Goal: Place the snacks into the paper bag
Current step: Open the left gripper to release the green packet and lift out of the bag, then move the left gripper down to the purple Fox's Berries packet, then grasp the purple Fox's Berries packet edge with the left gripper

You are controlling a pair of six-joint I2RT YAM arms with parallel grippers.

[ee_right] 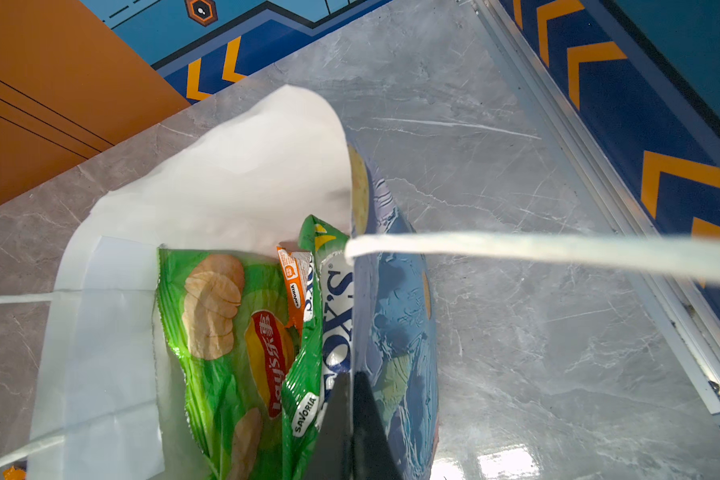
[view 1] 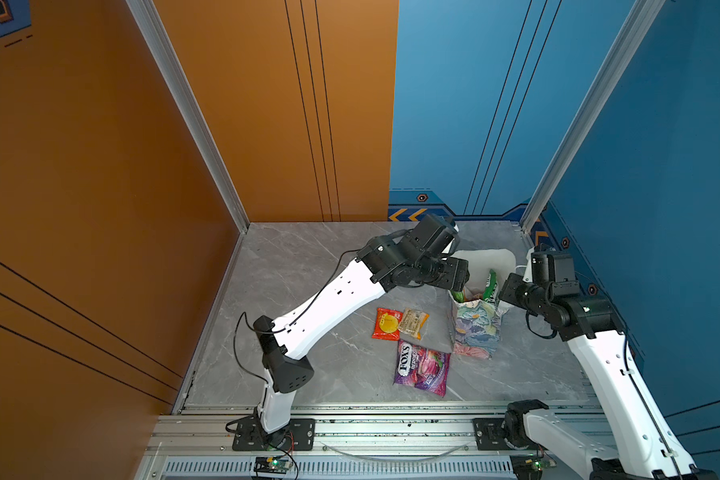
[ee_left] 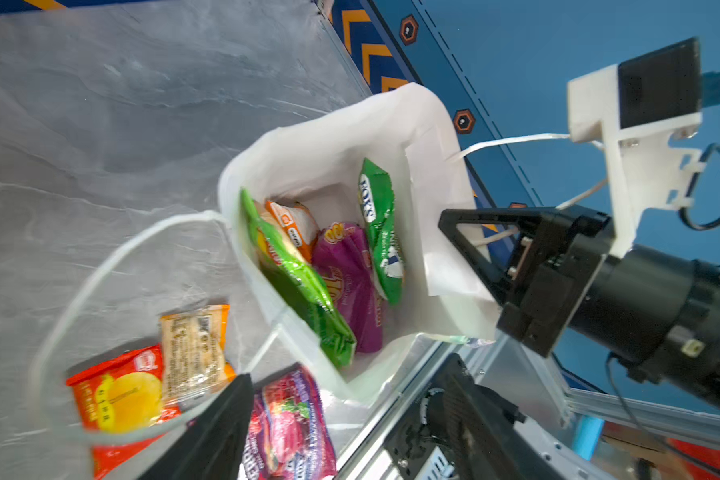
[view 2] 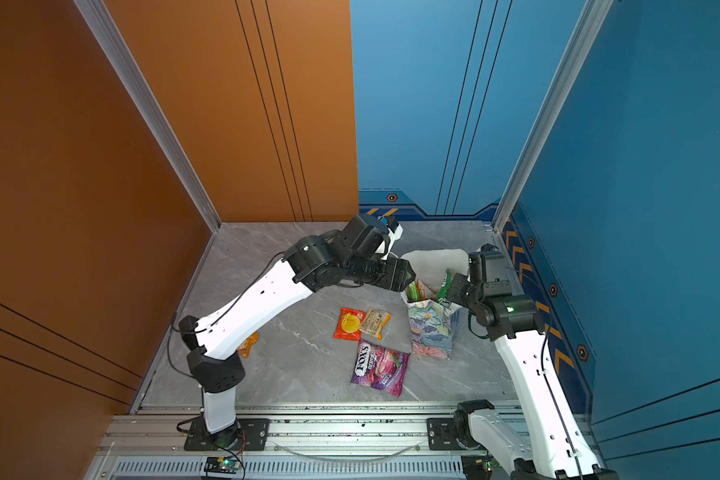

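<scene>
While right tool (ee_right: 352, 386) pinches the upright paper bag (view 1: 474, 328), left tool (ee_left: 350, 370) gapes empty.

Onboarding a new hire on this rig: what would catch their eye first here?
The floral paper bag standing right of centre, stuffed with a green Lay's chip bag, right gripper shut on its rim. The left gripper hangs open over its mouth. A purple Fox's packet, red packet and tan bar lie on the table beside it.
</scene>
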